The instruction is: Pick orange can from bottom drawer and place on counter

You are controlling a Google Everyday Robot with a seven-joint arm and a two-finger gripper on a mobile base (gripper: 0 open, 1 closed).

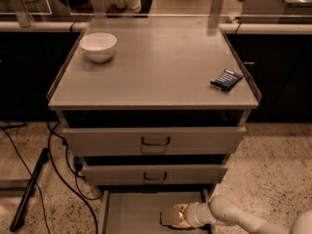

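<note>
The orange can shows as a small shiny gold shape held in my gripper just above the grey floor of the open bottom drawer, at its right side near the frame's lower edge. My gripper reaches in from the lower right on a white arm. It holds the can and partly covers it, low in the drawer. The counter, the flat grey cabinet top, is well above.
A white bowl stands at the counter's back left and a dark blue packet lies at its right edge. Two shut grey drawers with loop handles sit above the bottom one. Cables and a black bar lie on the floor to the left.
</note>
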